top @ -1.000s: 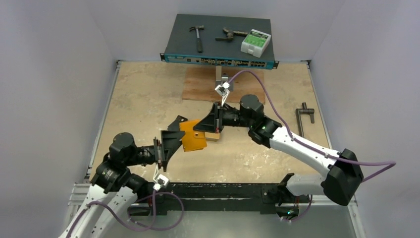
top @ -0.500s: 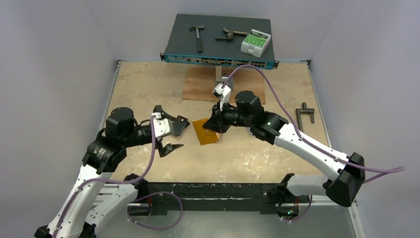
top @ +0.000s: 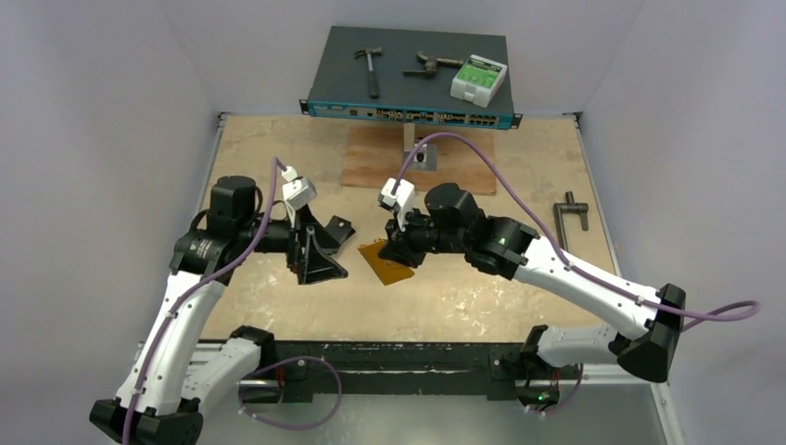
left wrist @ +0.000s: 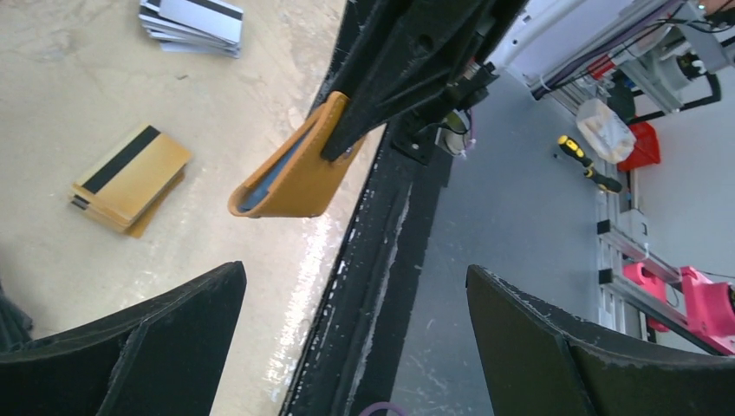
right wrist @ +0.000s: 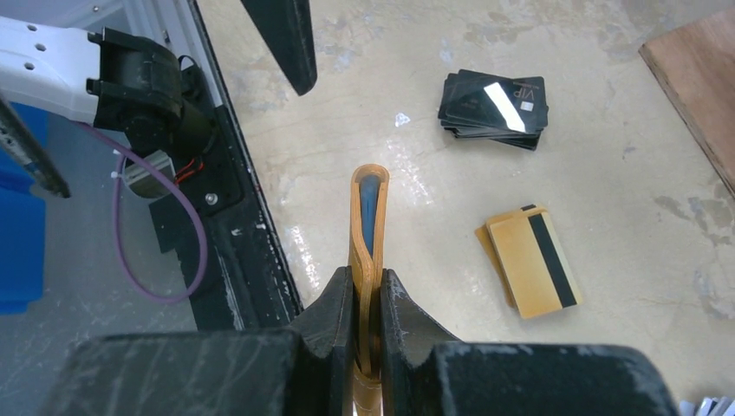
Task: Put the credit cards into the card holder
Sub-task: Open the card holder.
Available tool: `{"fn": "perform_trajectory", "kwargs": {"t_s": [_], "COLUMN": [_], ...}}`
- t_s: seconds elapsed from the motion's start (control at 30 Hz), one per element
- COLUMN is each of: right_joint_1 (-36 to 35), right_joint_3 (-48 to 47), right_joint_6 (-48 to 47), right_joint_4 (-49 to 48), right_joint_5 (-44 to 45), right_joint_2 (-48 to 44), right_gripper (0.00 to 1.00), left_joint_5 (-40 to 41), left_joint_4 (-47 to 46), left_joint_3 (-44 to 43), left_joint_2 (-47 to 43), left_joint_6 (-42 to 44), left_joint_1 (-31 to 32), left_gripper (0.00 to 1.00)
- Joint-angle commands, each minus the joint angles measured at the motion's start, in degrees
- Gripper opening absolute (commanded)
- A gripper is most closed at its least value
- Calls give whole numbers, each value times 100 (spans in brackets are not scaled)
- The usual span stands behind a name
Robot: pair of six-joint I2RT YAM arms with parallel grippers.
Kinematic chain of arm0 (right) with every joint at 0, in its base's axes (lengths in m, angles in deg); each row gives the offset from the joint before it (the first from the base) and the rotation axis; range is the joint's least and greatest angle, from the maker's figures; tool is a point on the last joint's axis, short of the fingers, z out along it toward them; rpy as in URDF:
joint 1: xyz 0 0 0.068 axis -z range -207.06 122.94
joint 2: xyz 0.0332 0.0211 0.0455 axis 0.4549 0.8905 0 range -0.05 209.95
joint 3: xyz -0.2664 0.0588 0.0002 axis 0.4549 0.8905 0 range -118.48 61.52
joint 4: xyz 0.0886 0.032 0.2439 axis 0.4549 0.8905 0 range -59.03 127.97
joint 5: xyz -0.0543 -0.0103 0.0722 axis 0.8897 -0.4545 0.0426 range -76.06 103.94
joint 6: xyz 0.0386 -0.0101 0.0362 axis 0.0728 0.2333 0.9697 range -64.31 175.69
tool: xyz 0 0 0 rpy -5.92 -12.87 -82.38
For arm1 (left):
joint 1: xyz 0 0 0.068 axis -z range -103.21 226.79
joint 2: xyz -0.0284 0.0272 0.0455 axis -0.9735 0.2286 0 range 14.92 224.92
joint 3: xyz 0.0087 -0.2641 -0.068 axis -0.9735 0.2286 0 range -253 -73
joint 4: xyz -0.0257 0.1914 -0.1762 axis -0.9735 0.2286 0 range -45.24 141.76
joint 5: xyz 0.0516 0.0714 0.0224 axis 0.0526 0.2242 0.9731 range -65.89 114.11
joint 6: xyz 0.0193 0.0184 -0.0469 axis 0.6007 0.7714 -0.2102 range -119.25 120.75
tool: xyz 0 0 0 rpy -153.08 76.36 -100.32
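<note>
Two fingers of the right gripper (right wrist: 367, 290) are clamped tight on one end of the orange card holder (right wrist: 368, 208), which juts out beyond them edge-up, held above the table (top: 259, 158). Past its free end, apart from it, the left gripper (top: 326, 250) hangs with jaws spread wide, holding nothing. Farther off, yellow-orange credit cards (right wrist: 529, 260) and then a dark stack (right wrist: 492, 102) lie on the table.
</note>
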Motion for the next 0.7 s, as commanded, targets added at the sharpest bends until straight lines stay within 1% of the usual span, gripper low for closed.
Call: {"fn": "perform_trajectory", "kwargs": {"t_s": [0.0,0.13,0.2,0.33,0.37,0.43,0.57,0.67], "right_joint_1": [-151,-306,-340,-369,-377,-386,-394,-396], "right_joint_3": [-495,-697,-732,-834,-850,-898,-1043,-1023], "right_joint_6": [-301,-420,-436,-439,-442,-440,-438,-443], "right_joint_4": [112,181,178,194,196,233,436,405], "right_joint_5": [104,263,304,277,244,41,-527,-924], "right_joint_2": [70,307,349,327,310,262,195,55], "right_gripper": [0,0,0,0,0,0,0,0], "left_joint_5": [-536,-461,-498,-560,-586,-458,-181,-60], "left_joint_4": [31,-332,-294,-230,-181,-117,244,318], "left_joint_3": [68,111,82,140,153,156,65,28], "left_joint_2": [-209,-237,-239,-294,-305,-361,-339,-208], "left_joint_6": [-315,-796,-796,-737,-668,-440,542,654], "left_joint_1": [-36,-36,-36,-35,-35,-35,-53,-53], "left_gripper": [98,93,91,91,91,99,100,100]}}
